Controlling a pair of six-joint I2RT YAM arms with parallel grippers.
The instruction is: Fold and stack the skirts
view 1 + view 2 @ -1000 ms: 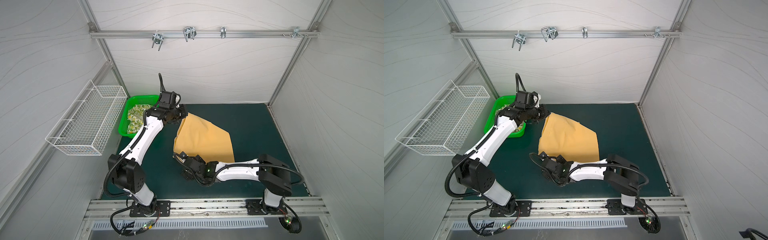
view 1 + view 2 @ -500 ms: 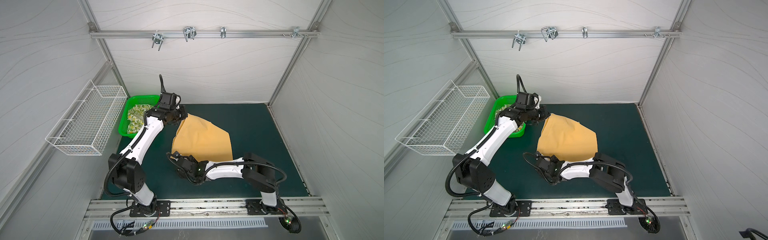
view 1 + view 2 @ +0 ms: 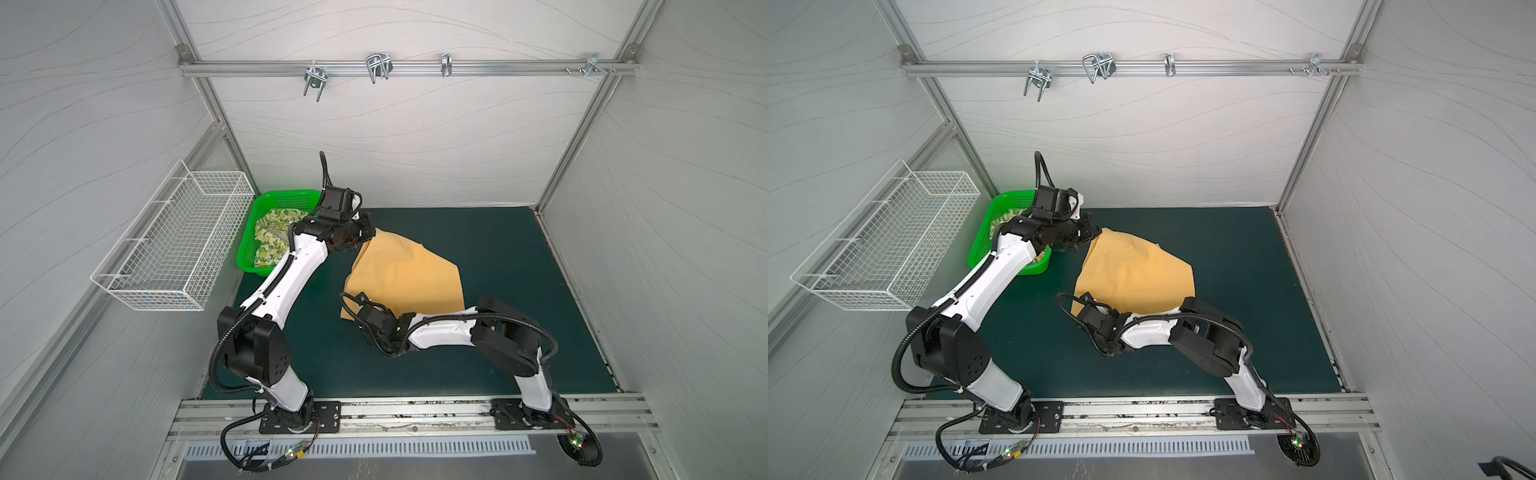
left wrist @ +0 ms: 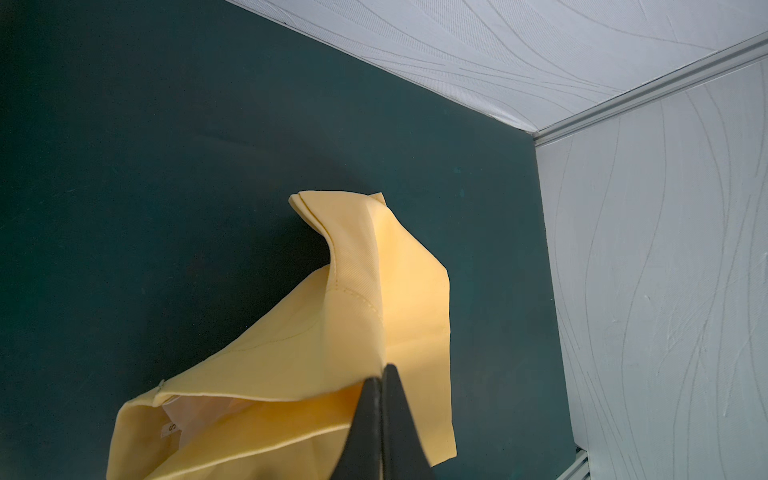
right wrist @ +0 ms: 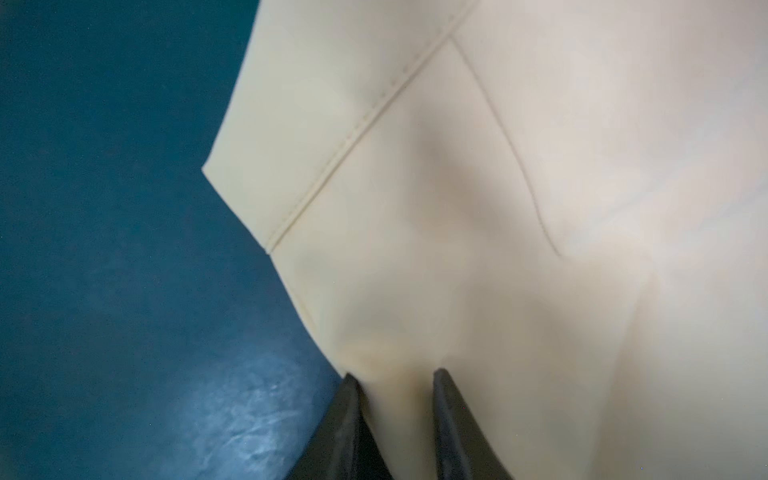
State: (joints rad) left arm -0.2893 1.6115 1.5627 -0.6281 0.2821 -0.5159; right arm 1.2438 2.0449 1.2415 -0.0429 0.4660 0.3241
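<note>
The mustard-yellow skirt (image 3: 407, 274) (image 3: 1138, 274) lies partly spread on the green mat. Its far left corner is lifted by my left gripper (image 3: 368, 235) (image 3: 1096, 235), which is shut on it. In the left wrist view the closed gripper (image 4: 382, 372) pinches a fold of the yellow skirt (image 4: 353, 324). My right gripper (image 3: 353, 318) (image 3: 1077, 309) is low at the skirt's near left edge. In the right wrist view the gripper (image 5: 395, 376) stands narrow, with the skirt (image 5: 498, 166) bunched between the fingers. The lemon-print skirt (image 3: 272, 237) (image 3: 1005, 218) lies crumpled in the basket.
The green plastic basket (image 3: 286, 194) (image 3: 1013, 194) sits at the mat's far left corner, just behind the left arm. A white wire basket (image 3: 174, 241) hangs on the left wall. A rail with metal hooks (image 3: 378, 68) runs across the back wall. Bare mat (image 3: 519, 257) lies right of the skirt.
My right gripper has slid to the skirt's near left edge and closed from wide open onto the cloth. The left gripper has kept its hold at the far corner.
</note>
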